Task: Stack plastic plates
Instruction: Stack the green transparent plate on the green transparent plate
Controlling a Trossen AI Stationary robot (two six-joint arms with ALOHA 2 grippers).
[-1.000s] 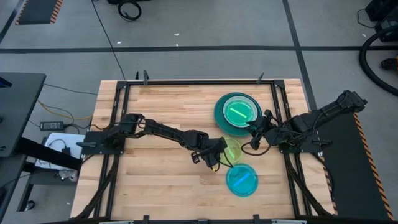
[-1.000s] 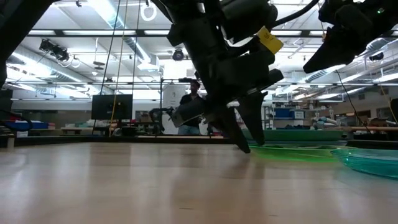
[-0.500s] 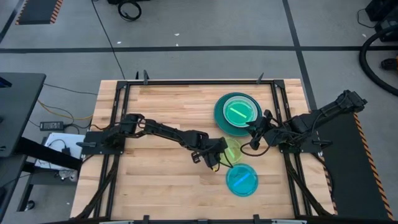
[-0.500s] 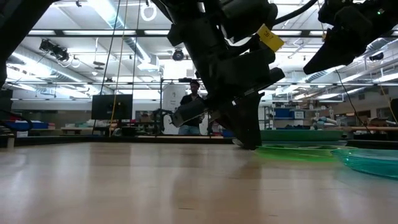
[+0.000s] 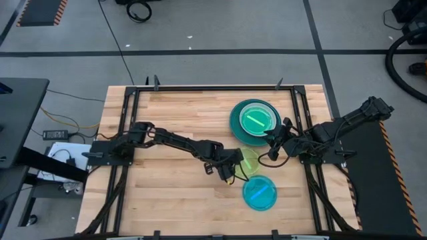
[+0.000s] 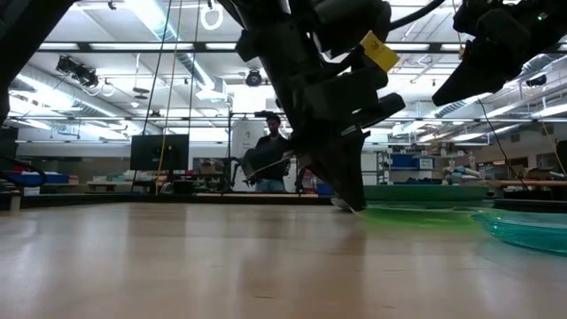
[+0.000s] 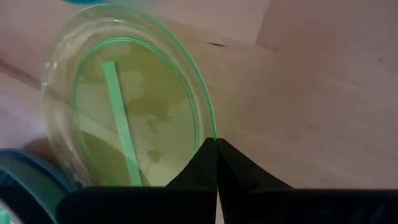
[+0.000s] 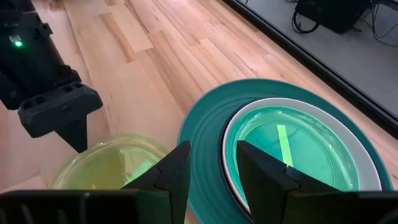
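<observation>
A small lime green plate [image 5: 252, 161] lies flat on the table just near of a stack. The stack is a large teal plate [image 5: 235, 121] with a white plate [image 8: 368, 169] and a small translucent green-tinted plate [image 5: 255, 120] in it. A small cyan plate [image 5: 259, 193] lies nearer the front edge. My left gripper [image 5: 235, 171] is shut on the lime plate's left rim. My right gripper [image 8: 211, 168] is open and empty, hovering between the stack and the lime plate. No blue or black plate shows. My left gripper pinches the lime green plate's rim [image 7: 213, 134] on the plate's left side between its two fingertips [image 6: 351, 202]. The fingers slant down from the table's left. The plate lies flat on the table.
The table's left half is bare wood [image 5: 160, 113]. A black metal frame [image 5: 200, 88] runs around the table's edges. A person stands in the room far behind the table [image 6: 270, 151].
My left gripper's fingers stood open at the lime green plate's left rim and have shut on it. The plate has stayed on the table.
</observation>
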